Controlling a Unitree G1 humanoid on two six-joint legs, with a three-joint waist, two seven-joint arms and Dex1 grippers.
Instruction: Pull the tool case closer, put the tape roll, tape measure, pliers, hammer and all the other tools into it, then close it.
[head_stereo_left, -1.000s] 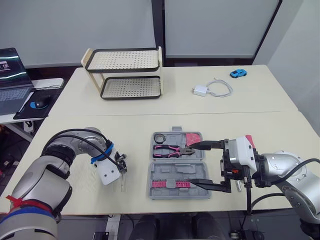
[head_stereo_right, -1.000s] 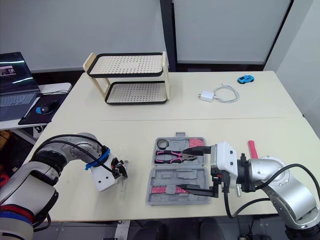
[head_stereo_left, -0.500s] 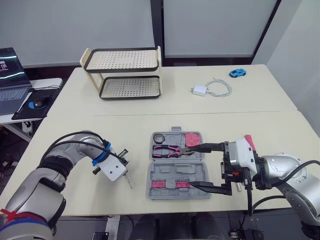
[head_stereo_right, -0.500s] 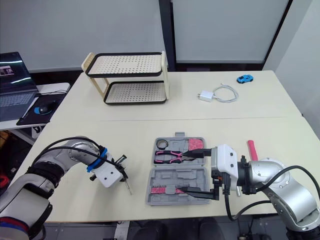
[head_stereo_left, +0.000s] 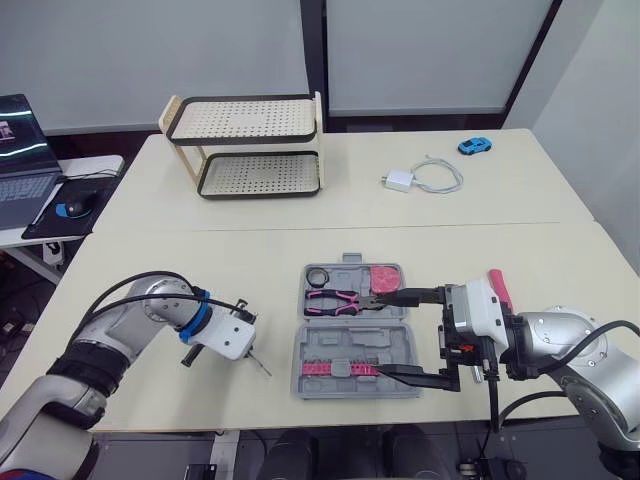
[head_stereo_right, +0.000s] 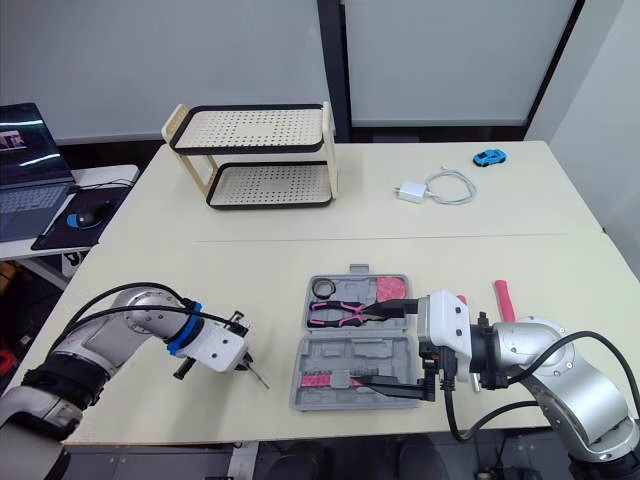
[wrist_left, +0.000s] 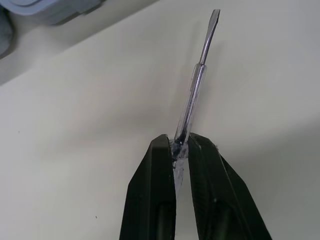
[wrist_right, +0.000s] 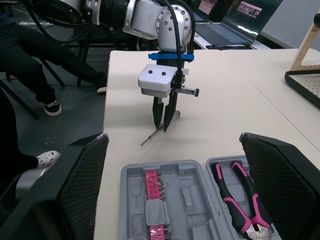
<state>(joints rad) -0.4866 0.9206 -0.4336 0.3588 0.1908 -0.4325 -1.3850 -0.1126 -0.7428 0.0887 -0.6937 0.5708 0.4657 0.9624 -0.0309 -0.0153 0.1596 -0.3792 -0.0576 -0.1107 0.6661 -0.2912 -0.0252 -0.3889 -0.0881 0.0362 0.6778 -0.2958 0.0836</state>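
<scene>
Pinching screwdriver (wrist_left: 197, 85) by end of clear handle, left gripper (wrist_left: 179, 145) is clamped on it, shaft tilted, tip low by table, just left of case (head_stereo_left: 345, 345). Case lies open mid-table, pliers (head_stereo_left: 340, 298) and tape roll (head_stereo_left: 318, 276) inside. Right gripper (head_stereo_left: 385, 332) spread wide, straddling case's right edge — hovering, not bracing it. Advice: lift before moving, carry level over near half, release low — thin pinch may pivot.

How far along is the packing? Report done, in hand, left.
Done: the case lies open near the robot, with pliers and a black tape roll inside. In hand: the left gripper is shut on a screwdriver beside the case; the right gripper is open at its edge. Left: screwdriver, the red tool, closing.
</scene>
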